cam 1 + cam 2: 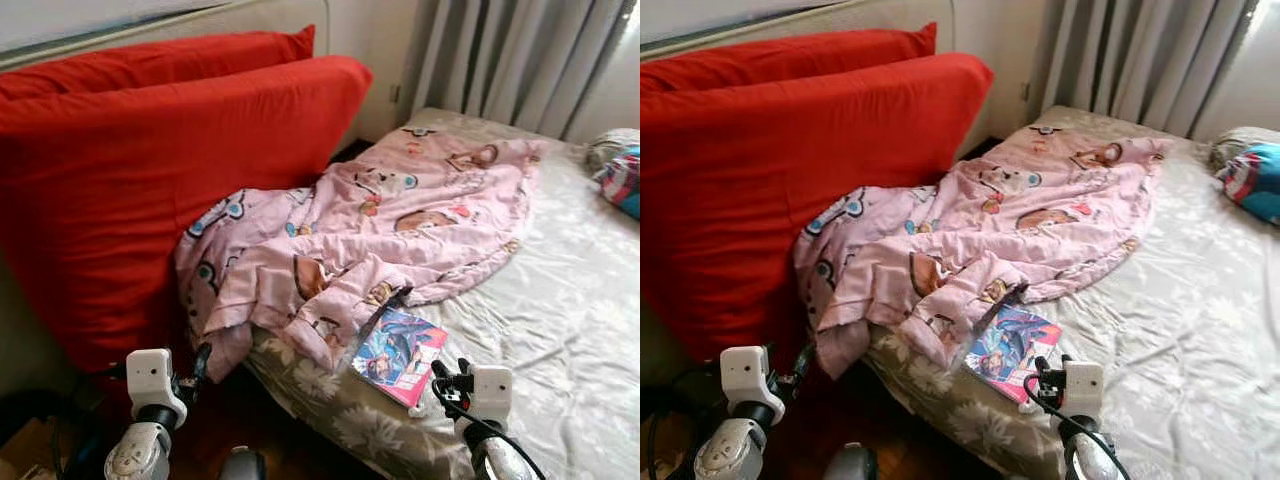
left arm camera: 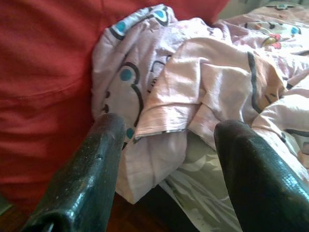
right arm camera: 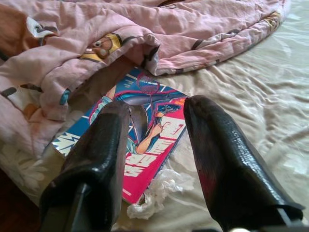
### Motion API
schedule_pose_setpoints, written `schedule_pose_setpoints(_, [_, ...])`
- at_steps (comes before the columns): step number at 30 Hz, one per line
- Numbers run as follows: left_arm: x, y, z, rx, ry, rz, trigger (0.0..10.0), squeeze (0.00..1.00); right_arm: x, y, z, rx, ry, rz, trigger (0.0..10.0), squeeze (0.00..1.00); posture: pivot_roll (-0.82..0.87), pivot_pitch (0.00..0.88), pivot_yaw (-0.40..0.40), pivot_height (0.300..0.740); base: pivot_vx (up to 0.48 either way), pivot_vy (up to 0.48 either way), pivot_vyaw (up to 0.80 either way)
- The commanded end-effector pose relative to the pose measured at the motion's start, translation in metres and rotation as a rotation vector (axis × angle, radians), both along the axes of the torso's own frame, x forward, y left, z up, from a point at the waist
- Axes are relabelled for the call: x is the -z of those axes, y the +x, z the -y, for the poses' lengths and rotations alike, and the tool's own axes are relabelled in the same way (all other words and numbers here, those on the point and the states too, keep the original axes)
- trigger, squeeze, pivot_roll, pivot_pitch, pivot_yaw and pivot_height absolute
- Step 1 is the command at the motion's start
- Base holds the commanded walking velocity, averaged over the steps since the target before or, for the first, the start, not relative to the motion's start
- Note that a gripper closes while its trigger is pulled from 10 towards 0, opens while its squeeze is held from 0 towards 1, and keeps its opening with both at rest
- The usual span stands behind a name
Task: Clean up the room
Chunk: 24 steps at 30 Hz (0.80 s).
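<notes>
Hovering above the bed's near edge, the right gripper (image 3: 157, 113) has its fingers spread apart and grasps nothing; a comic book (image 3: 140, 140) lies just beneath them on the grey sheet (image 1: 560, 320), beside a crumpled tissue (image 3: 154, 191). The left gripper (image 2: 166, 140), fingers also wide and empty, points at the pink cartoon blanket (image 1: 370, 230) spilling against red cushions (image 1: 150, 170).

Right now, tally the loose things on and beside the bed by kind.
Red cushions: 2
Pink cartoon-print blanket: 1
Comic book: 1
Crumpled white wrapper: 1
Blue and red patterned pillow: 1
Grey patterned pillow: 1
Total: 7
</notes>
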<state>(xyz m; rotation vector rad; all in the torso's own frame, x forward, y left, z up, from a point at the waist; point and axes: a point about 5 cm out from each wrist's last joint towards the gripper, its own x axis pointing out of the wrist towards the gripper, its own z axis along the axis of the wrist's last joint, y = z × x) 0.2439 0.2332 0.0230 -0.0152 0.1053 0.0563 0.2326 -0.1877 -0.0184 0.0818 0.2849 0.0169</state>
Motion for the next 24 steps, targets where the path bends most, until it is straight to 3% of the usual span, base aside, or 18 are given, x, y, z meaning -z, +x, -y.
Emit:
schedule_pose_setpoints(1, [-0.0006, -0.0004, 0.0017, 0.002, 0.004, -0.003, 10.0, 0.00, -0.0020, 0.0002, 0.0018, -0.014, -0.004, 0.009, 10.0, 0.00, -0.02, 0.000, -0.052, 0.632, 0.000, 0.000, 0.00])
schedule_pose_setpoints(14, [0.0008, -0.0011, 0.0055, -0.003, -0.004, -0.013, 10.0, 0.00, -0.0034, 0.0007, 0.0014, -0.026, -0.003, 0.012, 10.0, 0.00, -0.02, 0.000, -0.066, 0.632, 0.000, 0.000, 0.00])
schedule_pose_setpoints(19, [0.0021, -0.0022, 0.0065, -0.003, -0.005, -0.019, 10.0, 0.00, 0.0027, -0.0006, 0.0019, -0.034, -0.022, -0.052, 10.0, 0.00, -0.03, 0.000, -0.071, 0.622, 0.000, 0.000, 0.00])
schedule_pose_setpoints(24, [0.0022, -0.0025, 0.0081, -0.001, -0.009, -0.018, 10.0, 0.00, 0.0010, -0.0020, 0.0041, -0.038, -0.018, -0.026, 10.0, 0.00, -0.03, 0.000, -0.074, 0.617, 0.000, 0.000, 0.00])
